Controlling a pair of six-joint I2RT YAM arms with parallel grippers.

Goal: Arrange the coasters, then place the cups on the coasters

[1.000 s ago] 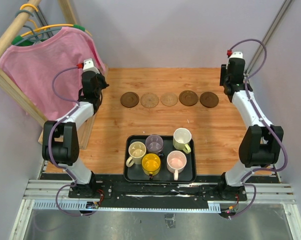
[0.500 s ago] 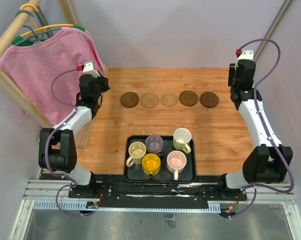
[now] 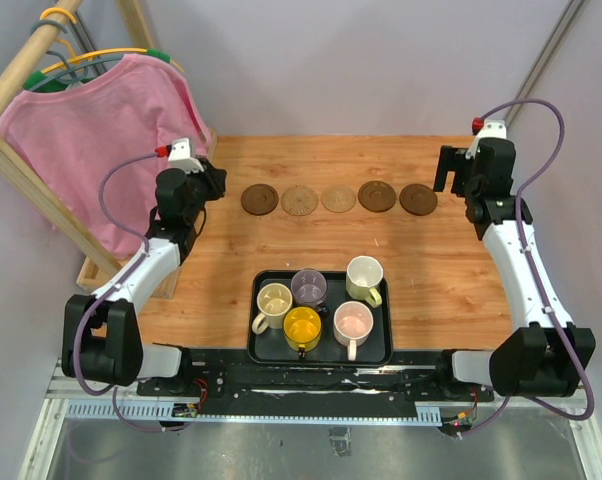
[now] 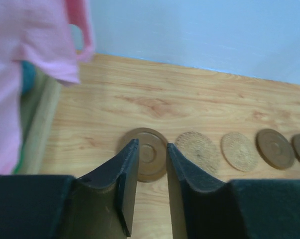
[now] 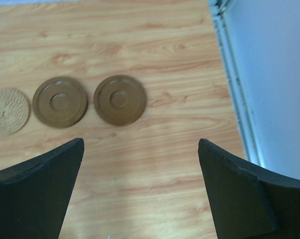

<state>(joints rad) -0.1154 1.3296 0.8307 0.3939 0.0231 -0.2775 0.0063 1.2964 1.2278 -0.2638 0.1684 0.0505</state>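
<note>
Jaws: left gripper (image 4: 151, 147) narrowly parted, right gripper (image 5: 141, 143) spread wide, both empty | coasters (image 3: 338, 198) in one row ahead of both tips | cups (image 3: 305, 325) behind the jaws in black tray (image 3: 381, 355) | we judge: pinch a rim clear of neighbours, lift straight.

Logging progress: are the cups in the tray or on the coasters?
In the tray: all five cups stand inside it; the coasters lie bare.
</note>
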